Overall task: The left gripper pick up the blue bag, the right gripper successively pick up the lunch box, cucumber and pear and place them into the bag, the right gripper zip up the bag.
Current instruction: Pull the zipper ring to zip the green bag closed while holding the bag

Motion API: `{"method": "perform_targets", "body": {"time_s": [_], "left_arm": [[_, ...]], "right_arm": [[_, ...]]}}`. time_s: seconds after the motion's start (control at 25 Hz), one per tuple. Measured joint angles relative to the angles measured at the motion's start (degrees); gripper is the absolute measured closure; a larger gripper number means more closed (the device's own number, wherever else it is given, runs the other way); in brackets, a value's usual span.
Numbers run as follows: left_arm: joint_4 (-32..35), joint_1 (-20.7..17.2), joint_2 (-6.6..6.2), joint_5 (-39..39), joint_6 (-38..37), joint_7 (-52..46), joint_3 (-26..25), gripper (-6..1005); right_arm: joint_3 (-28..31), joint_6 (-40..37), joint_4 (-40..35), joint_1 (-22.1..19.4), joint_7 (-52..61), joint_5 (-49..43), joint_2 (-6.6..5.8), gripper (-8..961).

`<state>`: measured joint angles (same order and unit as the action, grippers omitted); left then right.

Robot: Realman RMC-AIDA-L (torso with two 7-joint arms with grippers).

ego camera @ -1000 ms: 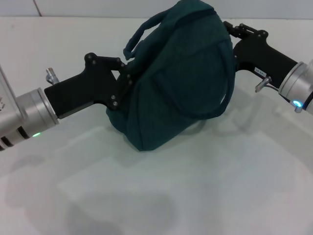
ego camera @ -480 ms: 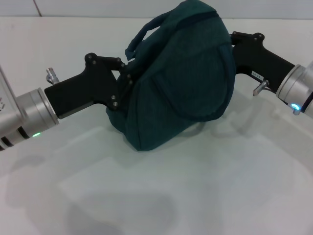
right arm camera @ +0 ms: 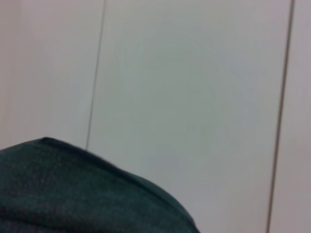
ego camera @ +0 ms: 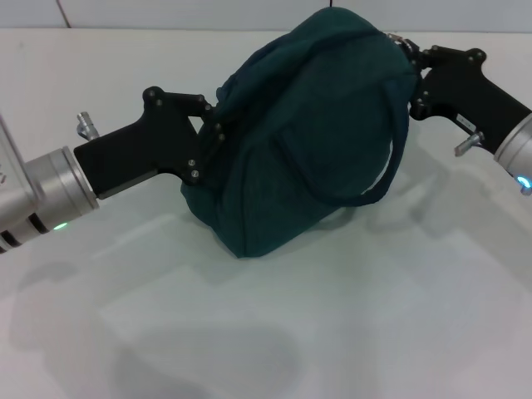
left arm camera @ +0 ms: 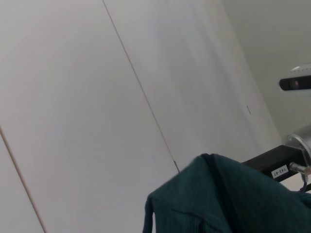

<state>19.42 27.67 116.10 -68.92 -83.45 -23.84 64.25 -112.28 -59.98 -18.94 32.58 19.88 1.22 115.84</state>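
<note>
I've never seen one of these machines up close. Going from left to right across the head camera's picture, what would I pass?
Left arm's silver wrist → left gripper → blue bag → right gripper → right arm's silver wrist, all above the white table.

Place: a robot test room or lab, plain and bare indoors.
Work surface: a smooth white table (ego camera: 349, 332), spread wide below the head camera.
Walls: pale flat panels (left arm camera: 73, 97) with thin dark seams between them, seen in both wrist views.
Equipment: a small camera unit (left arm camera: 296, 83) mounted beside the wall, in the left wrist view.
Furnishing: nothing domestic, commercial or office-like shows.
</note>
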Motion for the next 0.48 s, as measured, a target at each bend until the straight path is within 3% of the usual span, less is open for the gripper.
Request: {"method": "perform_targets", "body": {"time_s": [0.48], "left_arm": [[0.1,0.0,0.0,0.0,0.0,-0.4,-0.3,951]], "right_arm": [[1.0,6.7,1.0,-1.3,1.8,1.2,0.05,938]]}}
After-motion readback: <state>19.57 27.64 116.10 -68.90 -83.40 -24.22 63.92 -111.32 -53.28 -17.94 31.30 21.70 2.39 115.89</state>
